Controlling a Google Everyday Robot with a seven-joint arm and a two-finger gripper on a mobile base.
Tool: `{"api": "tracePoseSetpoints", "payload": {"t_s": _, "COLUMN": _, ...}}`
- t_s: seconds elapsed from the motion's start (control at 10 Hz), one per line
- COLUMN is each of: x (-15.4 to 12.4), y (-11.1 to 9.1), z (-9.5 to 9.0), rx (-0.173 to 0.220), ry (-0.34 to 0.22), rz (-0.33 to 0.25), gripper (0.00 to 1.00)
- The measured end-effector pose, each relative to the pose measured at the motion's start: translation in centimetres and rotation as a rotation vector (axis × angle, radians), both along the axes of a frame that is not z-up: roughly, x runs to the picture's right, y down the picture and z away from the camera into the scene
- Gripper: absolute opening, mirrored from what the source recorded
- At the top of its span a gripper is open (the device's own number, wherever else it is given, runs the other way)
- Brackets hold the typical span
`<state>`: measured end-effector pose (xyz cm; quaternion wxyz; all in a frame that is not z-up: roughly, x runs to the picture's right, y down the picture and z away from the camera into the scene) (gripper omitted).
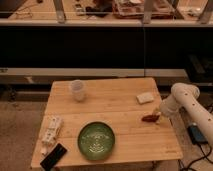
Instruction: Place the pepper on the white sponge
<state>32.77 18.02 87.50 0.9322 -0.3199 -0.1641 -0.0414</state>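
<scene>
The pepper [149, 118] is a small dark-red chili lying on the wooden table [110, 105] near its right edge. The white sponge [145, 97] is a small flat white pad a little behind the pepper, toward the table's far right. My gripper [156, 113] comes in from the right on a white arm [182, 100] and sits at the pepper's right end, right against it.
A white cup [77, 90] stands at the back left. A green plate [97, 140] lies near the front edge. A long white remote-like strip [50, 130] and a black device [53, 156] lie at the front left. A dark shelf unit stands behind the table.
</scene>
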Motion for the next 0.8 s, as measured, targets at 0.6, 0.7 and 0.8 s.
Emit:
{"api": "tracePoseSetpoints", "payload": {"t_s": 0.6, "x": -0.29, "y": 0.06, "z": 0.02, "rx": -0.014, "ry": -0.005, "rz": 0.006, "gripper": 0.35}}
{"api": "tracePoseSetpoints", "payload": {"t_s": 0.7, "x": -0.27, "y": -0.21, "z": -0.16, "rx": -0.013, "ry": -0.006, "rz": 0.005, "gripper": 0.35}}
{"api": "tracePoseSetpoints", "payload": {"t_s": 0.8, "x": -0.33, "y": -0.68, "z": -0.36, "rx": -0.008, "ry": -0.01, "rz": 0.0, "gripper": 0.35}}
